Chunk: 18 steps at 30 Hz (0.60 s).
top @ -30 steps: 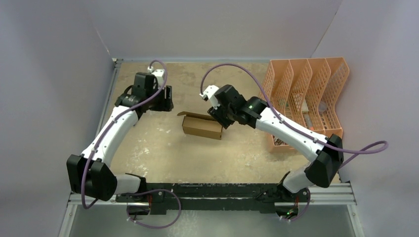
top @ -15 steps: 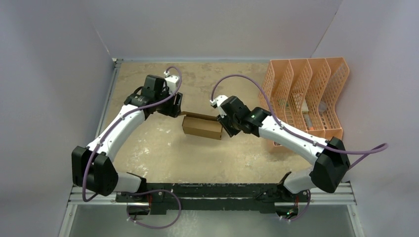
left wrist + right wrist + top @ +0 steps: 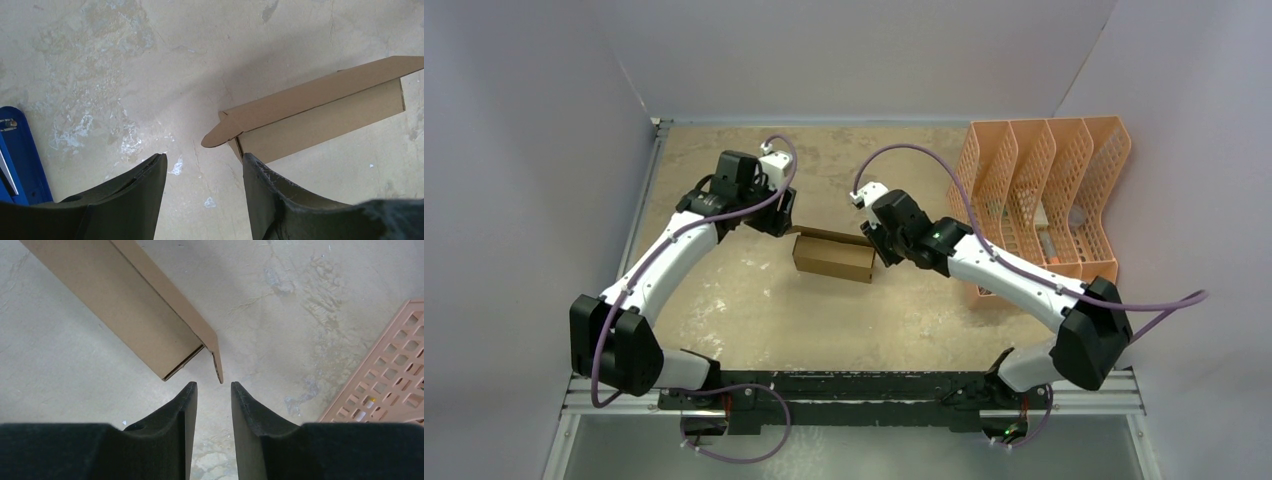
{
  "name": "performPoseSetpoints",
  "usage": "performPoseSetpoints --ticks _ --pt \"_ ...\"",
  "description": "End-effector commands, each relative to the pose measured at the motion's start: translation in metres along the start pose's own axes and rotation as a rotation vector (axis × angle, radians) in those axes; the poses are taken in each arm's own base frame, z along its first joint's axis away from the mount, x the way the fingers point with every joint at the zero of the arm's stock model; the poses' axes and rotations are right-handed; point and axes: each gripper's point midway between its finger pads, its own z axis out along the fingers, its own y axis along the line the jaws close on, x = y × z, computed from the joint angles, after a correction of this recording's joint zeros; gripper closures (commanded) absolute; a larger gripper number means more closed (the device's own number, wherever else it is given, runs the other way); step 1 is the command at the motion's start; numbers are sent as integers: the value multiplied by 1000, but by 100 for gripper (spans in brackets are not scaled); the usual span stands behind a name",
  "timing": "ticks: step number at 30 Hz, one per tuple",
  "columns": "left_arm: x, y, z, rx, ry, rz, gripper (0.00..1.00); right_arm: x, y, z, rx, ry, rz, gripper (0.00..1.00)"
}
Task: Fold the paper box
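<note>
– Mottled tan table (image 3: 724,310), lilac walls on three sides. What has changed on your left?

– Your left gripper (image 3: 776,216) has edged in slightly from the left. It now hangs just beside the left end of the paper box (image 3: 832,258). In the wrist view its fingers (image 3: 135,185) are spread wide with nothing between them. The box's rounded tab (image 3: 216,137) pokes out just ahead of the gap.

– And the box?

– It lies mid-table between both grippers, unmoved. It is already a shallow box, but the top panel looks lifted and untucked. I judge that closing the ends is what is left.

– Your right side?

– The right gripper (image 3: 876,240) has dropped in close to the right end. Its fingers (image 3: 175,410) are near together with a narrow gap, pinching nothing. The end flap (image 3: 216,362) stands just in front of the tips.

– Anything in the way?

– The peach file organizer (image 3: 1044,200) sits at the right edge, well apart from the box. Your right forearm passes close by it, so watch any wide swing. A blue piece (image 3: 20,150) shows at the left edge of the left wrist view. I cannot tell what it is.
</note>
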Motion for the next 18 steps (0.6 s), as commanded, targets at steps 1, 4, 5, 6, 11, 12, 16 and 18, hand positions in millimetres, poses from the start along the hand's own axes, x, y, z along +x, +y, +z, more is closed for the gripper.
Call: performPoseSetpoints --ticks 1,4,5,6,11,12,16,18 --pt "-8 -2 -1 4 -39 59 43 -9 -5 9 22 -41 4 67" --pt "-4 -2 0 5 -33 71 43 -8 -4 14 15 -38 4 68" --pt "-3 -2 1 7 -31 75 43 -9 -3 15 11 -39 1 69" --pt "-2 -3 2 10 -29 77 43 -9 -3 17 7 -41 -2 69" --pt "-1 -4 5 20 -20 80 44 -8 -4 22 4 -36 -5 76" --pt "-2 -5 6 25 -19 83 44 -7 -3 23 2 -34 -8 79" --pt "-5 -6 7 36 -16 94 44 -8 -4 22 1 -35 -22 94" --pt "-5 -5 8 36 -11 97 45 -8 -6 21 3 -36 -47 100"
